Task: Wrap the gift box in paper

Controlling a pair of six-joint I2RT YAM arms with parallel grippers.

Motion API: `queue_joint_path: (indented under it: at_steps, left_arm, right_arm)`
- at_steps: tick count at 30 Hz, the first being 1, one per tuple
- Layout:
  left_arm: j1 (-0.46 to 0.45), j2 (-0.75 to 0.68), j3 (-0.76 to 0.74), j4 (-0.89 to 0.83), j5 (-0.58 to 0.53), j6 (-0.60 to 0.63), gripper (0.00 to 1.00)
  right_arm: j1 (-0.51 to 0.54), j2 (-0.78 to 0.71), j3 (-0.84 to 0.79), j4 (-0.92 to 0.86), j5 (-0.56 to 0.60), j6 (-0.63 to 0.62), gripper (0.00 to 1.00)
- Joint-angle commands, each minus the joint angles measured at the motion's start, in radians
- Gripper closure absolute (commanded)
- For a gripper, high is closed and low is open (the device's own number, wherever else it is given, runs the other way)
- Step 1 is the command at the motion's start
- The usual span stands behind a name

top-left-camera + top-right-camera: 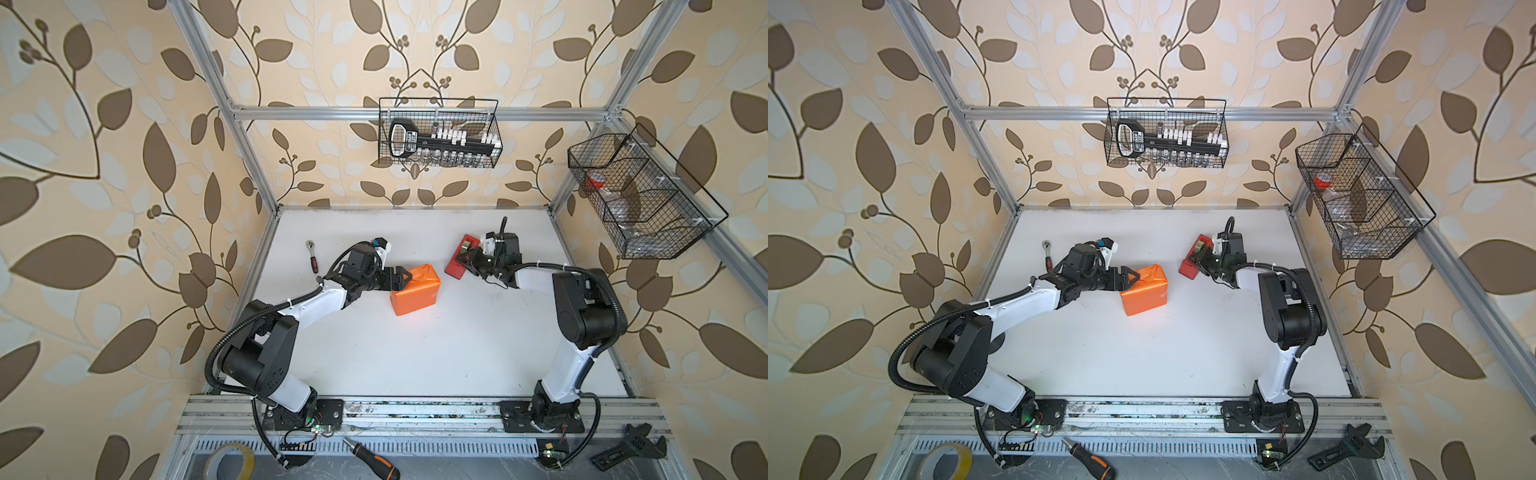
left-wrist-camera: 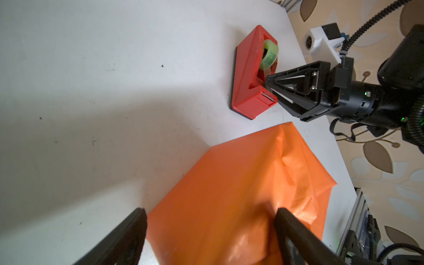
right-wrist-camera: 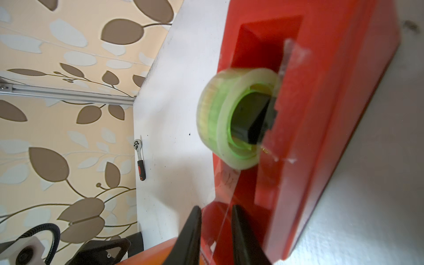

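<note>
Two jobs: left gripper (image 1: 401,279), spread wide, presses paper (image 1: 417,291) over the hidden box mid-table; dispenser (image 1: 454,266) lies at two o'clock, right gripper (image 3: 215,210) nearer, near-shut round its tape (image 3: 223,188), grip uncertain.

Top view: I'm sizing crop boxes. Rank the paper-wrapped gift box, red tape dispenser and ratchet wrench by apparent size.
Largest: paper-wrapped gift box
Next: red tape dispenser
Smallest: ratchet wrench

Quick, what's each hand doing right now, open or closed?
Left hand: open wide over the paper, holding nothing.
Right hand: nearly closed around the tape strip, small gap showing, not gripping yet.
</note>
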Motion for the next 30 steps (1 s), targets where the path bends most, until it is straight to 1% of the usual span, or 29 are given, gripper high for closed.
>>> queue_joint_path:
  at_steps: [1, 8, 13, 16, 20, 25, 30]
  left_arm:
    - [0.002, 0.012, -0.038, -0.095, -0.019, 0.027, 0.12]
    - [0.002, 0.008, -0.039, -0.095, -0.020, 0.027, 0.12]
    - [0.002, 0.003, -0.042, -0.096, -0.020, 0.027, 0.13]
    - [0.002, 0.004, -0.042, -0.095, -0.020, 0.027, 0.13]
    - [0.002, 0.007, -0.040, -0.095, -0.019, 0.027, 0.13]
    - [0.002, 0.005, -0.043, -0.096, -0.022, 0.029, 0.14]
    - [0.002, 0.004, -0.044, -0.100, -0.029, 0.032, 0.14]
  right_arm:
    - [0.003, 0.031, -0.031, 0.047, 0.005, 0.061, 0.77]
    - [0.011, 0.041, -0.064, 0.130, 0.004, 0.131, 0.85]
    - [0.012, 0.050, -0.068, 0.174, -0.007, 0.174, 0.88]
    - [0.012, 0.046, -0.069, 0.195, -0.009, 0.194, 0.92]
    - [0.011, 0.024, -0.075, 0.236, -0.010, 0.228, 1.00]
    - [0.008, 0.006, -0.089, 0.368, -0.041, 0.323, 1.00]
    - [0.009, -0.018, -0.113, 0.447, -0.051, 0.390, 1.00]
